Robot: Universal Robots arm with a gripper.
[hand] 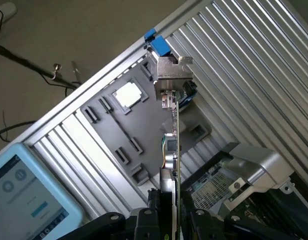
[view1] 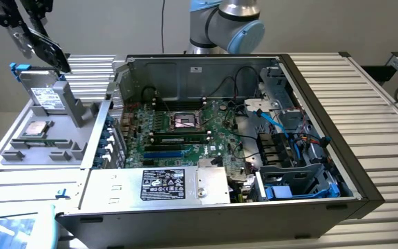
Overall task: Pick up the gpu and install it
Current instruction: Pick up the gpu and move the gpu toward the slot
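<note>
Green gpu | edge-on, clamped between the two fingers | held clear above grey tray

The upright hard drive stands just beneath the gpu.

gpu gripped edge-on by the gripper
silver bracket at its far end; grey tray and tablet behind
</note>
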